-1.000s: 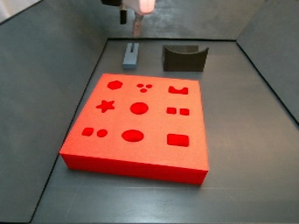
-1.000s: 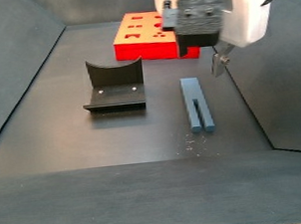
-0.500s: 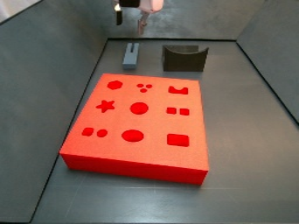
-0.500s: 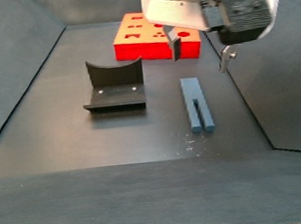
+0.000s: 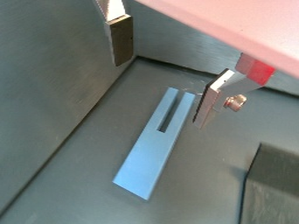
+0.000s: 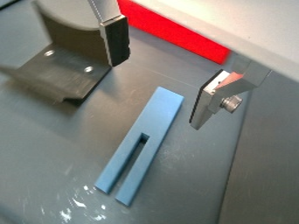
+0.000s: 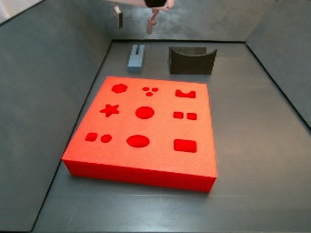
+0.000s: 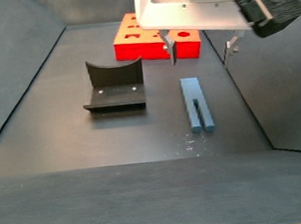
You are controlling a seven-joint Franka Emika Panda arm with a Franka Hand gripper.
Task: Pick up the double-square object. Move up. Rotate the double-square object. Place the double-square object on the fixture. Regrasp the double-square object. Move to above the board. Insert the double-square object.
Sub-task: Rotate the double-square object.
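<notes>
- The gripper [image 8: 198, 48] hangs above the dark floor, over the far end of the double-square object [image 8: 197, 103]; its jaws are spread wide and grasp nothing.
- In both wrist views the two fingers appear as flat silver plates with dark pads, one finger [image 5: 121, 38] on each side of the block and well clear of it; the gripper [image 6: 163, 66] is released, with only bare floor and the block visible between the plates.
- The double-square object [image 5: 163, 140] is a slim blue-grey bar that lies flat on the floor, with a narrow dark slot in one half of its upper face [image 6: 140, 145].
- In a side view the bar [image 7: 137, 58] lies near the far edge of the floor, just beyond the far left corner of the board [image 7: 145, 126] and apart from it.
- The fixture [image 7: 191, 60] is a dark block with a U-shaped notch; it stands beside the bar, near the far edge of the floor, touching neither the bar nor the board.
- In a side view the fixture [image 8: 113, 87] stands to one side of the bar, with a strip of bare floor between them.
- The board [image 8: 141, 40] is a flat red slab with recessed cutouts: circles, a star, squares and small dots; all recesses are unfilled.
- Grey walls [image 7: 61, 41] enclose the floor.
</notes>
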